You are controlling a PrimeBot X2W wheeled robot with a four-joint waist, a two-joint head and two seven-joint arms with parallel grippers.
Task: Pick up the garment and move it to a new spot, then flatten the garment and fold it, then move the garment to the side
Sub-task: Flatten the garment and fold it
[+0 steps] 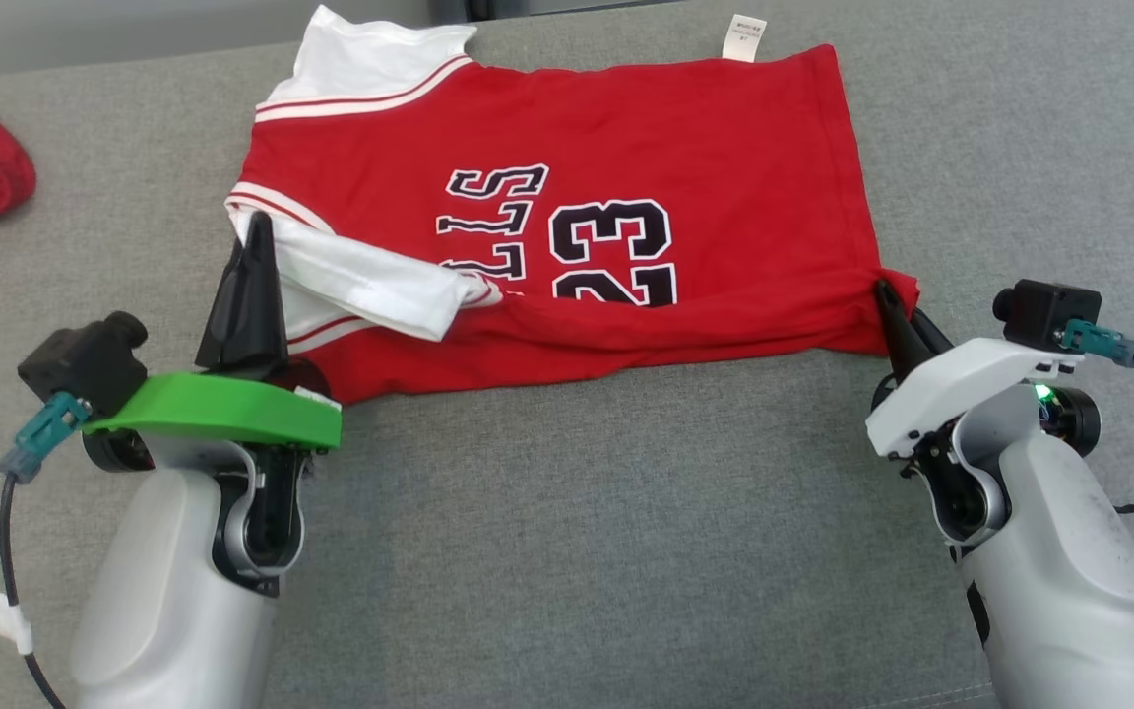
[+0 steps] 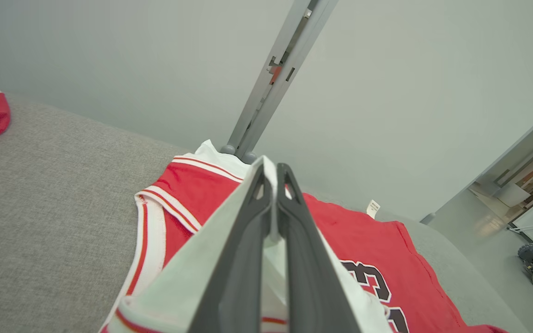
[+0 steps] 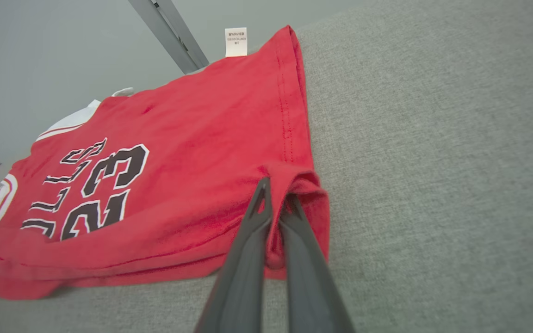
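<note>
The jersey (image 1: pixel 724 148) lies spread on the grey cushion (image 1: pixel 577 512), near edge bunched and lifted, far half flat: flattening looks done, folding seemingly just begun, the move aside left. The left gripper (image 1: pixel 255 236) pinches the white sleeve (image 1: pixel 380 281), the right gripper (image 1: pixel 889 300) the near hem corner (image 3: pixel 312 185), fingers pointing away

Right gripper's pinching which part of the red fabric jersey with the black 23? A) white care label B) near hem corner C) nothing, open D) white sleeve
B: the right gripper is shut on the bunched near hem corner of the red fabric jersey; the white care label sits at the far corner.
</note>
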